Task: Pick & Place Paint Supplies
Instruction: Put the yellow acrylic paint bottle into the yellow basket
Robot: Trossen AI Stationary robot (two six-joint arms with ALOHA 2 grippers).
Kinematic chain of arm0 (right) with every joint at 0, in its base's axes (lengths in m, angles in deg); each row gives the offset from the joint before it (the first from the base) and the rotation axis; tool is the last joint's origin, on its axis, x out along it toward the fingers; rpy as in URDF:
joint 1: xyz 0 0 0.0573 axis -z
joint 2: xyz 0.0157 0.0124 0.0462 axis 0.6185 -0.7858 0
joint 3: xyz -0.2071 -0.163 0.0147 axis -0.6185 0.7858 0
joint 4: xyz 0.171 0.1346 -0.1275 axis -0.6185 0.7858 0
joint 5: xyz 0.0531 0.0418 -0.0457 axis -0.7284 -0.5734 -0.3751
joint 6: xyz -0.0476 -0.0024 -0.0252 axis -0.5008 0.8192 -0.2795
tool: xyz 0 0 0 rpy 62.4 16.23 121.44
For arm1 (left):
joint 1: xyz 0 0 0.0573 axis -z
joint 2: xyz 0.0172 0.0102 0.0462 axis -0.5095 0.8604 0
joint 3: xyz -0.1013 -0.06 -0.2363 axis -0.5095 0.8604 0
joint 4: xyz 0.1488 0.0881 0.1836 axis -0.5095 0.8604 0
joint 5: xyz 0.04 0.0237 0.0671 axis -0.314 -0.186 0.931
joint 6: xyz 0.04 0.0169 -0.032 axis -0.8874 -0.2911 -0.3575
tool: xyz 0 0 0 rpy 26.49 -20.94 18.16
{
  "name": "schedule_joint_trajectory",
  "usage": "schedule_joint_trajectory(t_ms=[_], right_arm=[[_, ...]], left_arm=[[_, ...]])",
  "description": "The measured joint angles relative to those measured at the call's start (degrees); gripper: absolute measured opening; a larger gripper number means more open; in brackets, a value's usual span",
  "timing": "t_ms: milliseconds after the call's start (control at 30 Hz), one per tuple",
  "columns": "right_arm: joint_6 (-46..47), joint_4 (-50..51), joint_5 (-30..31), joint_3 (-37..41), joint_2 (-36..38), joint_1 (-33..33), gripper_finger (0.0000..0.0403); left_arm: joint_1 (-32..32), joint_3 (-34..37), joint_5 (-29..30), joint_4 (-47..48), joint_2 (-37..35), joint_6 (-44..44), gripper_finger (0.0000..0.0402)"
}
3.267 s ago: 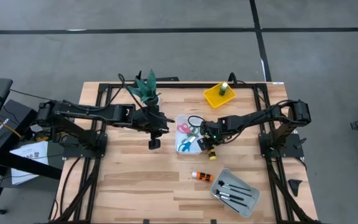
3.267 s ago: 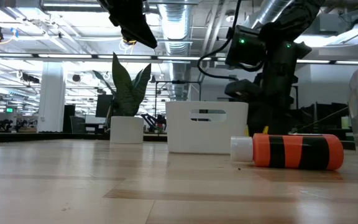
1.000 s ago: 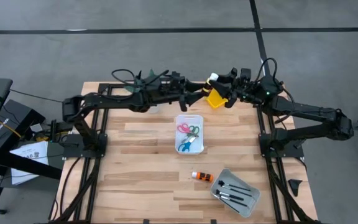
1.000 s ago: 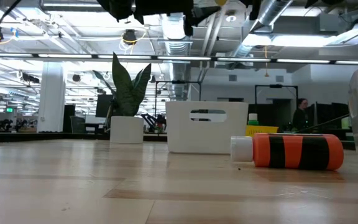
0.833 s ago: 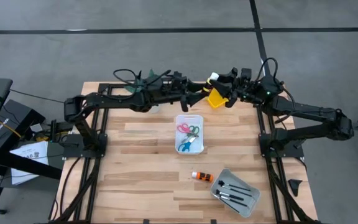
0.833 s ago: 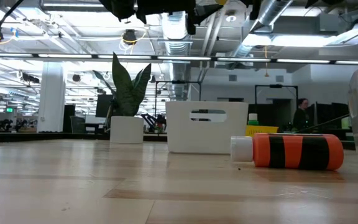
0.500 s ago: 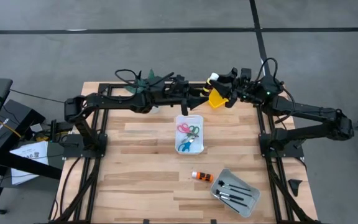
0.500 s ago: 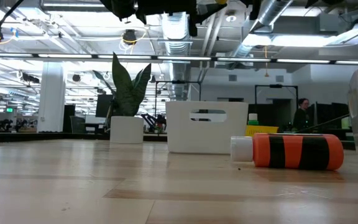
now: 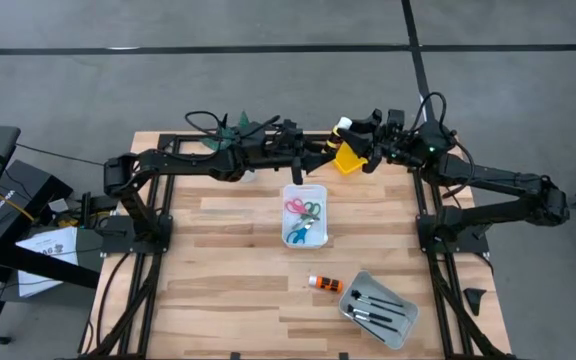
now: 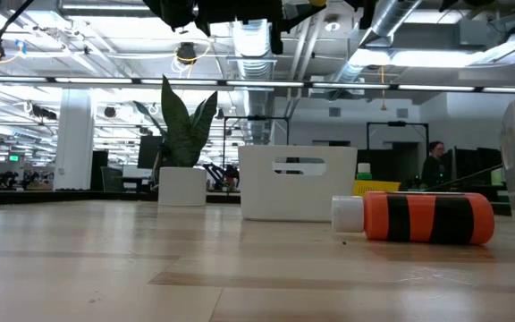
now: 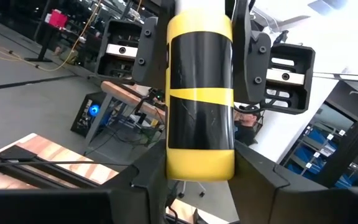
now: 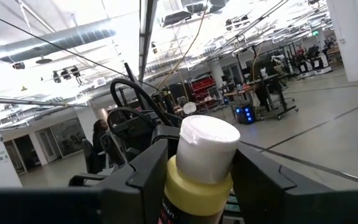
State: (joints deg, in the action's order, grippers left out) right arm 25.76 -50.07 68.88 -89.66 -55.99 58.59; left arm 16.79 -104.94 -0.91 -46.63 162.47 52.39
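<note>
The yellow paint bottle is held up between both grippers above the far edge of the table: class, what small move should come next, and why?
Probably the left gripper should let go of the yellow paint bottle. Its fingers flank the bottle's lower end, while the right gripper holds the white-capped end, so this looks like a mid-air handover. The right should keep its hold, or the bottle could fall.

Place: a big robotics lab or workshop hall.
Signs: bare ceiling ducts (image 10: pixel 401 22), strip lights, grey concrete floor (image 9: pixel 268 25), other work stations behind.
</note>
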Motion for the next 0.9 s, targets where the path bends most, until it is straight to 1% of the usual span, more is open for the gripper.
schedule_joint_trajectory(t_ms=[67,200,367,567,667,767,833,900], right_arm=[[-0.1,0.0,-0.33,0.0,0.0,0.0,0.0158],[0.33,0.27,-0.83,0.0,-0.02,0.04,0.0174],[1.32,0.8,-2.98,0.0,0.0,0.13,0.0202],[2.88,5.84,-10.22,0.0,0.0,0.42,0.0224],[3.37,10.72,-15.83,0.0,0.0,0.42,0.0226],[3.5,15.6,-21.29,0.04,-0.01,0.4,0.0225],[3.47,17.91,-23.39,0.05,-0.14,0.16,0.0224],[3.06,19.23,-23.79,0.07,-0.15,-0.17,0.0224]], left_arm=[[0.0,0.0,-0.02,0.11,0.0,0.0,0.013],[-0.07,0.0,-2.12,1.05,-0.23,-0.02,0.0131],[-0.04,-0.02,-5.58,9.4,-2.55,-2.67,0.0127],[-0.07,-0.02,-9.25,23.42,-7.16,-8.15,0.0129],[-0.47,-0.02,-11.37,32.71,-9.81,-11.25,0.0127],[-0.51,-0.02,-11.78,39.32,-12.29,-13.5,0.013],[-0.5,-0.02,-11.79,42.4,-13.3,-13.83,0.0131],[0.04,-0.02,-12.11,44.68,-13.64,-13.88,0.0131]])
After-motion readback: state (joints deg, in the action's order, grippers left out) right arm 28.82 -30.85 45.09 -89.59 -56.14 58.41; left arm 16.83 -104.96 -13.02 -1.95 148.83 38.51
